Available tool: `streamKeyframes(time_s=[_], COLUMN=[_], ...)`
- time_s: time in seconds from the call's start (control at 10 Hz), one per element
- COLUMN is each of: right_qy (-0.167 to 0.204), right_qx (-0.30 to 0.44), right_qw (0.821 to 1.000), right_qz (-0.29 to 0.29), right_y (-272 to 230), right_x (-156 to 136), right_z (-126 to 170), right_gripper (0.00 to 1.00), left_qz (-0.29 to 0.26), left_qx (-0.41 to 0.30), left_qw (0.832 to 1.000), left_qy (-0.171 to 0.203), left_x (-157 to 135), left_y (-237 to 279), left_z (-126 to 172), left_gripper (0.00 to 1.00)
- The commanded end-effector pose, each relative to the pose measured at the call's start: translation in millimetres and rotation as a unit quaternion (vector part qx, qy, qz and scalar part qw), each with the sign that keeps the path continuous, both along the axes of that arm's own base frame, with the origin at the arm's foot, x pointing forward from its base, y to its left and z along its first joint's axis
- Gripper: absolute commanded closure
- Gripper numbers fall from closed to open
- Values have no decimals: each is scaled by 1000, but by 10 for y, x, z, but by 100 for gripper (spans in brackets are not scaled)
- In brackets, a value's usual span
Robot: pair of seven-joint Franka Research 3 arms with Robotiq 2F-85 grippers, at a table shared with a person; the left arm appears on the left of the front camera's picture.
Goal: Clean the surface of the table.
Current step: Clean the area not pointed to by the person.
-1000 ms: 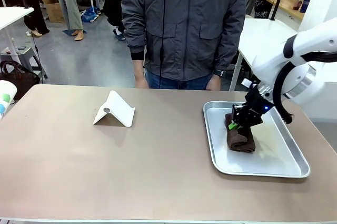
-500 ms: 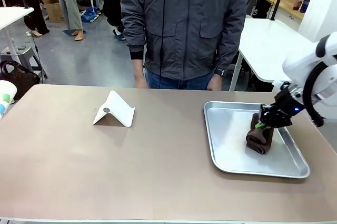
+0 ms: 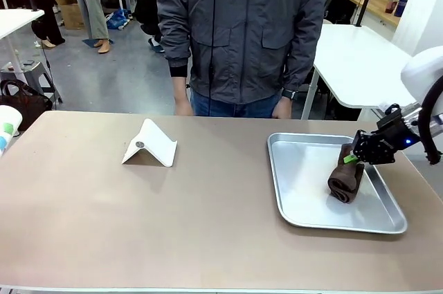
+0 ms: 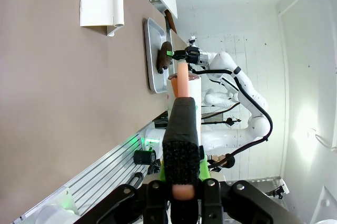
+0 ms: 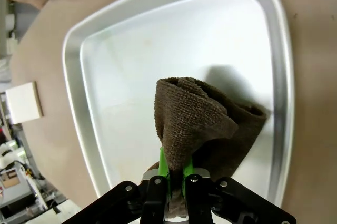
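Right gripper [image 3: 351, 159] clamped on brown cloth [image 3: 346, 182] over the tray [image 3: 304, 187]; table [image 3: 173, 225] lies beneath, spreading off to its left.

Surface finishes, tray end of the table.
The brown cloth [image 3: 346, 180] pinched in the right gripper [image 3: 354, 158] is showing a rough, looped terry pile; the metal tray [image 3: 275, 183] under it is gleaming dull silver, smooth; the table [image 3: 208, 239] below is reading matt tan, smooth; the white stand [image 3: 154, 143], well away from the gripper, is looking smooth and matt.
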State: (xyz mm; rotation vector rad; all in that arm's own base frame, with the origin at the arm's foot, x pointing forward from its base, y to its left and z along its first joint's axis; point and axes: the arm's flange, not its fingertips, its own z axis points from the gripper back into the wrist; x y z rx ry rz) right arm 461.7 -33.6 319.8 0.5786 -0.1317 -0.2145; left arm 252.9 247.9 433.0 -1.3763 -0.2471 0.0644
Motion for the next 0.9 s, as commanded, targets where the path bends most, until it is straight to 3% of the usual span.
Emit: streamKeyframes(time_s=[0.0, 0.5, 0.8], right_qy=[-20, -27, 5], right_qx=[31, 68, 123], right_qw=[999, 994, 982], right_qz=[23, 85, 142], right_y=[73, 708, 1007], right_x=[85, 350, 373], right_z=[-112, -317, -373], right_gripper=[90, 90, 90], left_qz=[-1, -1, -1], left_qx=[-1, -1, -1], left_qw=[1000, 1000, 1000], left_qy=[-3, -3, -3], left_x=[-11, -11, -11], left_y=[-10, -10, -10], left_z=[20, 20, 20], left_gripper=[78, 78, 78])
